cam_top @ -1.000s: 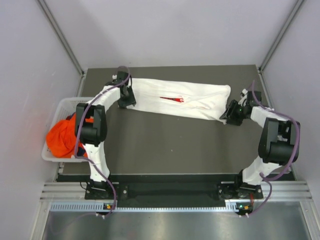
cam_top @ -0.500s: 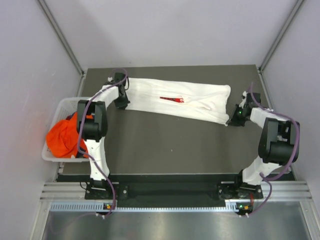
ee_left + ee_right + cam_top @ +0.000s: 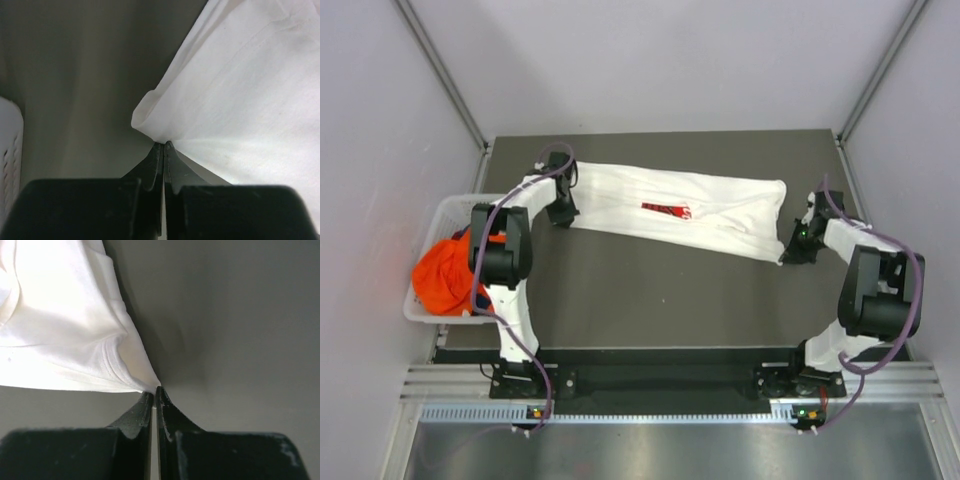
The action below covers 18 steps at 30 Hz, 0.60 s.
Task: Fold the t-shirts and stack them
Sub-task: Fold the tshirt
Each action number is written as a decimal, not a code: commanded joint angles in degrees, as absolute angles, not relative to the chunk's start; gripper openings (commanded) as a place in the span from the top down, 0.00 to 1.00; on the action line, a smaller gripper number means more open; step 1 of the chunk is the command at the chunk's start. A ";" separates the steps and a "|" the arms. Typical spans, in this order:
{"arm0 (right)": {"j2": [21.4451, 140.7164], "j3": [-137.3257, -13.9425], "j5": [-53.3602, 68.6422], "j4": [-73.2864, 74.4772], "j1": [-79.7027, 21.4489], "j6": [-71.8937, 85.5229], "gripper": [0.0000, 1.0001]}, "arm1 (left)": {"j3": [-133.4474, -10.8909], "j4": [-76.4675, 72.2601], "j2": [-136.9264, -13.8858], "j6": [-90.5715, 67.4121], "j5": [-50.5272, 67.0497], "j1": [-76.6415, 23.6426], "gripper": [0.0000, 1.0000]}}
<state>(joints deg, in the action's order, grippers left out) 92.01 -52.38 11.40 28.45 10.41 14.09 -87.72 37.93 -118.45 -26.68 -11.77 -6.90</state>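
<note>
Two corners are pinched: the left gripper [image 3: 563, 212] clenches the white t-shirt [image 3: 705, 212] at upper left, the right gripper [image 3: 791, 251] its right-hand corner. Soft, light cloth spans the frame's upper middle; hems likely grip best.

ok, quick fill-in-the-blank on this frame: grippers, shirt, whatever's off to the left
1. The left gripper and the right gripper each have their fingers ____ on one end of the white t-shirt.
2. The small print on the white t-shirt is ____ in colour.
3. The orange garment lies in the white ____ at the table's left edge.

Missing words: shut; red; basket
</note>
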 commanded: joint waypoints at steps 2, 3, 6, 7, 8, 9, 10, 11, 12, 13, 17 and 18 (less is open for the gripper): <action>86.75 -48.97 3.35 34.10 11.69 13.00 1.00 | -83.50 40.52 -112.86 -27.16 -13.71 -6.68 1.00; 85.70 -48.52 2.64 34.36 11.69 13.36 0.98 | -82.10 40.43 -111.89 -27.16 -13.88 -6.77 0.99; 83.77 -47.81 1.85 35.07 11.78 14.76 0.84 | -80.69 40.52 -109.87 -27.07 -13.89 -6.94 0.77; 83.24 -47.90 1.15 36.03 11.78 15.55 0.78 | -80.77 40.69 -109.43 -26.81 -13.63 -6.94 0.68; 82.71 -48.60 0.45 36.64 11.95 17.30 0.72 | -81.12 41.48 -109.08 -26.55 -13.36 -6.94 0.65; 81.84 -49.13 0.35 37.35 12.21 18.27 0.72 | -82.69 42.35 -108.72 -25.85 -12.84 -6.94 0.63; 81.48 -49.65 0.35 38.48 12.56 19.50 0.72 | -83.84 43.49 -108.63 -25.40 -12.05 -6.94 0.61; 81.04 -50.79 0.35 38.84 12.48 22.21 0.70 | -85.07 44.29 -108.46 -25.14 -12.04 -7.29 0.61; 80.08 -51.15 2.09 39.11 12.39 23.72 0.68 | -86.99 45.51 -107.93 -24.09 -11.95 -7.64 0.60; 79.63 -51.50 3.50 38.94 12.22 24.95 0.66 | -87.79 45.70 -107.49 -23.65 -11.61 -8.08 0.60; 77.17 -53.87 3.43 36.93 8.19 34.51 0.63 | -90.35 44.39 -106.35 -21.27 -7.15 -10.72 0.55; 76.82 -53.96 3.51 35.96 6.96 36.37 0.63 | -91.05 44.04 -107.04 -20.83 -5.12 -10.81 0.55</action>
